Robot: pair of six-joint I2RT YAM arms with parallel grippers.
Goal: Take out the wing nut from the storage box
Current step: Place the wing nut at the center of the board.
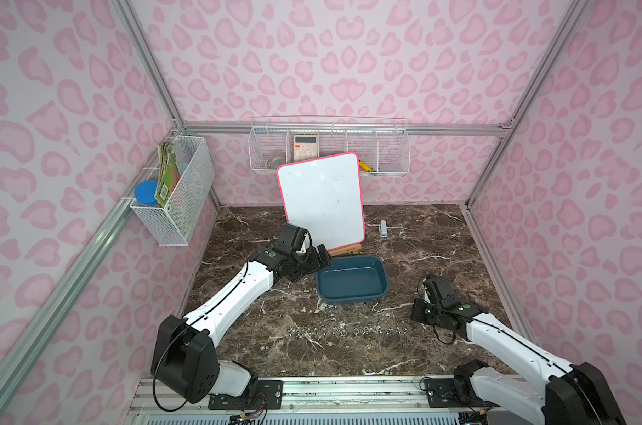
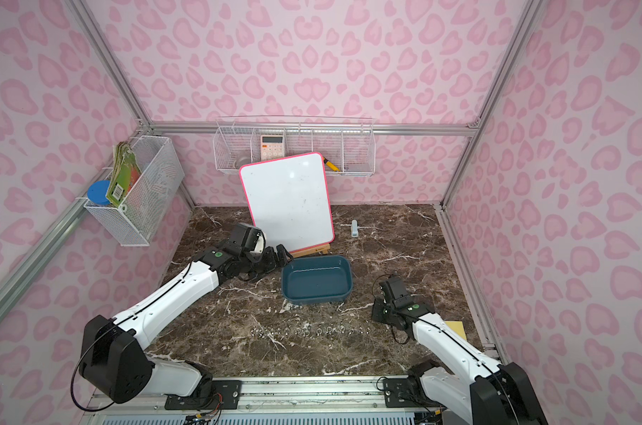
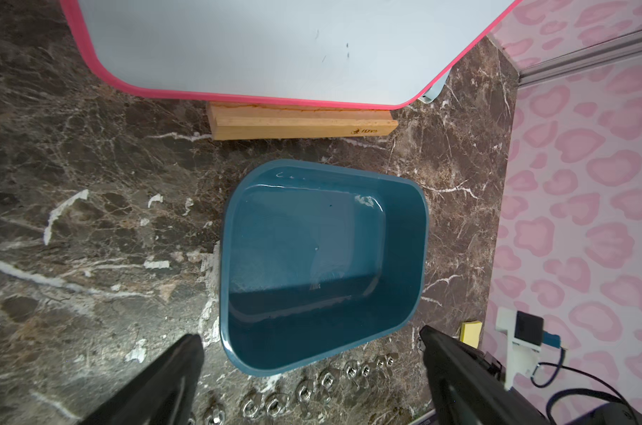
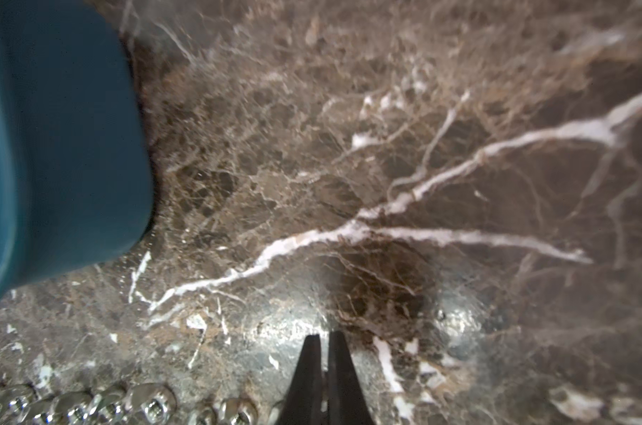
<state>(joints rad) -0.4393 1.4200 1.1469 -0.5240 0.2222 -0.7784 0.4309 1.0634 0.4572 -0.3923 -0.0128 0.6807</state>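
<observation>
One storage box [image 1: 350, 281], long axis left-right, roughly parallel wing nut row [image 1: 356, 331].

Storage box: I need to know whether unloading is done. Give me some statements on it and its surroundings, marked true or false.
1. The storage box holds several wing nuts. False: none shows inside it; they lie in a row on the table in front of it.
2. The left gripper has its jaws shut. False: they stand wide apart.
3. The right gripper has its jaws shut. True.
4. The whiteboard stands propped on a wooden stand. True.
</observation>
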